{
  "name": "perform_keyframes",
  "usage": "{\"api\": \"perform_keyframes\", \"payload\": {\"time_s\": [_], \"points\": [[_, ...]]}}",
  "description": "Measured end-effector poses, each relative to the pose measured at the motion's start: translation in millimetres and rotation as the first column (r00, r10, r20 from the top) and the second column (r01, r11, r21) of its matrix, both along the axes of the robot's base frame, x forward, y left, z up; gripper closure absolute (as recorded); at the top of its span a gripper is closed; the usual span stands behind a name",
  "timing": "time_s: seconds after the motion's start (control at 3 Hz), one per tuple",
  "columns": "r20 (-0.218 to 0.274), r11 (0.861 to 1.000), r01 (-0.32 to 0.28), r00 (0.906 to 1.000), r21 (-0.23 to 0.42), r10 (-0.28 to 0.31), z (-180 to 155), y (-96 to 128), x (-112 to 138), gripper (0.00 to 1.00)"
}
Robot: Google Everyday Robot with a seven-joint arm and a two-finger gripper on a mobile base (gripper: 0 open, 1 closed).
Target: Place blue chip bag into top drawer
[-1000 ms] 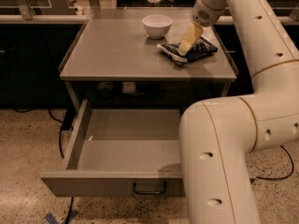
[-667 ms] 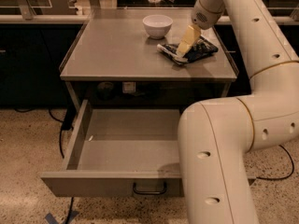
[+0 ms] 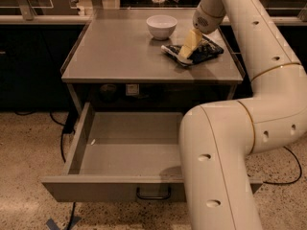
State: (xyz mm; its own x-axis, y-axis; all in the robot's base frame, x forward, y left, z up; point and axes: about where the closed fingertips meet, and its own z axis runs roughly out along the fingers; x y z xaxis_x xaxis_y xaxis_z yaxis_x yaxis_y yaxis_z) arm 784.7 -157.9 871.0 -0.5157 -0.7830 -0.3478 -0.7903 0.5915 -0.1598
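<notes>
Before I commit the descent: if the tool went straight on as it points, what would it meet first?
The blue chip bag, probably. The tool, right of the white bowl, points down at the bag's left end; contact is unclear, and the tabletop lies directly beneath.

Light is warm and moderate, falling from above. The table (image 3: 115, 51) carries a soft pale sheen toward its rear edge, with no hard glare. My pincer (image 3: 185, 53), low over the blue chip bag (image 3: 206, 52) at the table's right, reads yellow-cream; the bag beneath it stays very dark. The recess under the table top is in deep shade. The top drawer (image 3: 124, 155) is evenly lit inside, except where my arm (image 3: 225, 147) casts 1 shadow at its right. The background is dim.
</notes>
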Motion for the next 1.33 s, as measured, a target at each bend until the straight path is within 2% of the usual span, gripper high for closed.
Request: {"api": "perform_keyframes", "payload": {"time_s": [0.33, 0.67, 1.33], "points": [[0.000, 1.000, 0.007, 1.0000, 0.012, -0.007, -7.3, 1.8, 4.9, 0.00], [-0.019, 0.999, 0.026, 0.9995, 0.030, -0.025, -20.9, 4.4, 8.3, 0.00], [-0.097, 0.997, 0.077, 0.9926, 0.032, -0.073, -55.4, 17.3, 11.2, 0.00]]}}
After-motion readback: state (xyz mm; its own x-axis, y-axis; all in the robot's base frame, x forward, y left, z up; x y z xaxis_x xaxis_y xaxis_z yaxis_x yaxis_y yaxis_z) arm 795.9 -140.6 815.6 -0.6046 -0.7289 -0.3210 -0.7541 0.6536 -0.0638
